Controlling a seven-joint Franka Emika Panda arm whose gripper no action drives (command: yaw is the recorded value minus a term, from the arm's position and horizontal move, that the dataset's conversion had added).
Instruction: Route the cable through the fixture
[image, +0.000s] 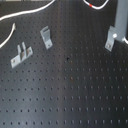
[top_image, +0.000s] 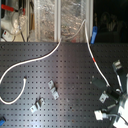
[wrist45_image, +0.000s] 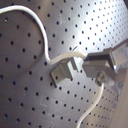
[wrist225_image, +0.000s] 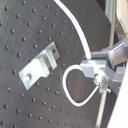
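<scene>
1. The gripper (wrist225_image: 97, 70) looks clenched on the cable (wrist225_image: 80, 35). In both wrist views the white cord comes out from between the closed fingers, and in the second wrist view a small loop of it hangs just beside them
2. The fixture (wrist225_image: 40, 65) is bolted to the black perforated board (image: 75, 95). In the first exterior view it is the slim grey bracket (image: 111, 39) at the first exterior view's right, close under the arm
3. In the second wrist view the cord curves past the bracket with bare board between them, so they are apart. In the first wrist view the cord (wrist45_image: 42, 45) seems to cross the top of the bracket (wrist45_image: 64, 71), but I cannot tell whether it touches or only passes in front
4. The rest of the cord trails well away across the far part of the board, with its red band (image: 91, 6) near the top edge of the first exterior view
5. The two-pronged bracket (image: 20, 54) and the shorter clip (image: 46, 36) stand towards the first exterior view's left with no cord through them
6. My reading: the cord is grasped and brought near the bracket, so that part is done. Threading it under the bent-over top is not yet done and neither is letting go
</scene>
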